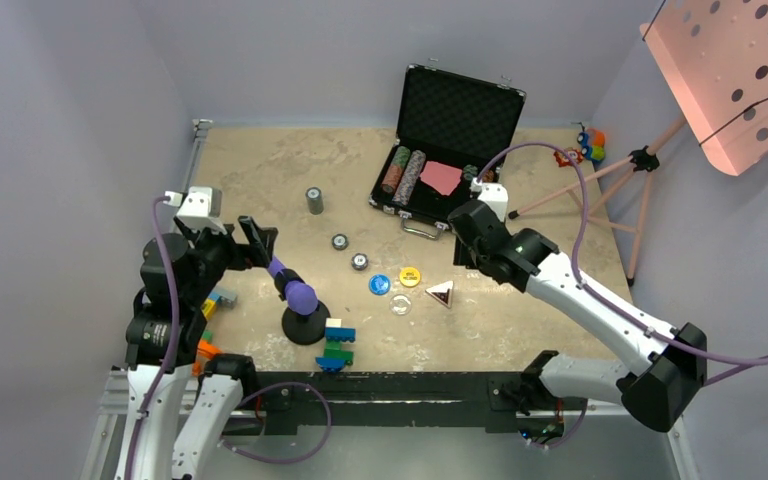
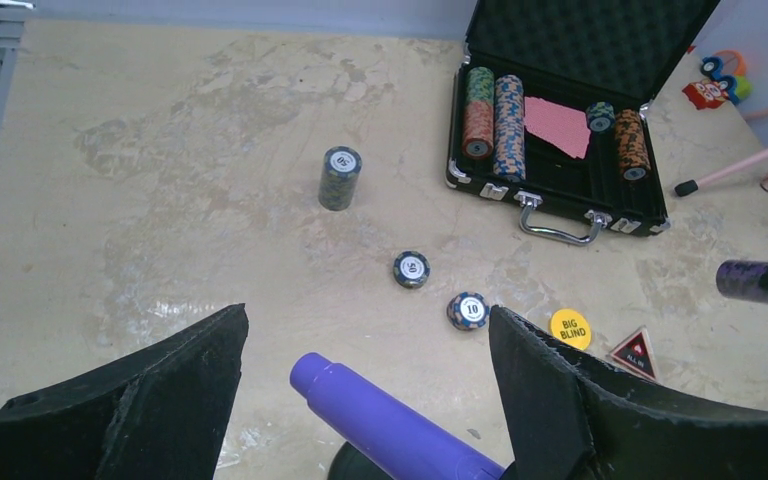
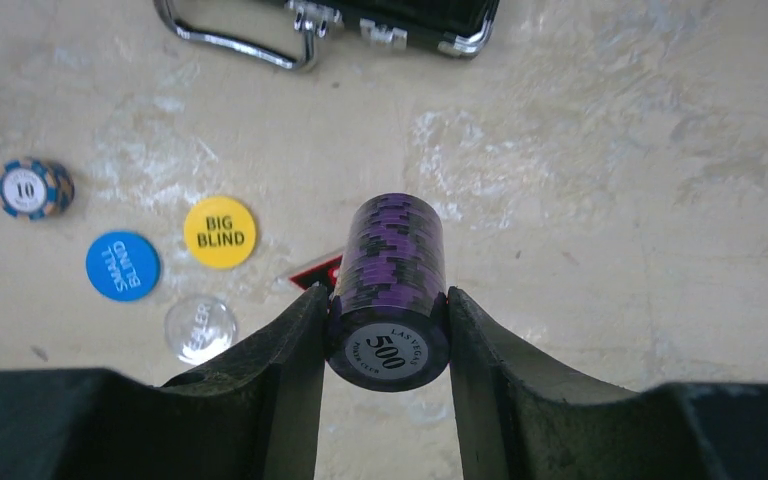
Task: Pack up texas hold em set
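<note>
Right wrist: purple chip stack [image 3: 392, 255] on its side, clamped squarely inside the right pincer [image 3: 387, 305].

Open passage over bare beige tabletop [image 1: 250, 170], far left. Blocked near centre by purple-tipped rod on black round base [image 1: 301, 296] and blue-green toy-brick figure [image 1: 338, 344]. Mid-table cluttered low: round plastic buttons [image 1: 410, 276], striped loose chips [image 1: 340, 241]. Upright dark chip stack [image 1: 314, 200] left of open black hard case [image 1: 460, 110].

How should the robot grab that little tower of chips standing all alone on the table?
By its round sides, coming down from above. The chip stack stands upright with nothing touching it, so there is room on either side, and squeezing the sides holds all its chips together.
</note>
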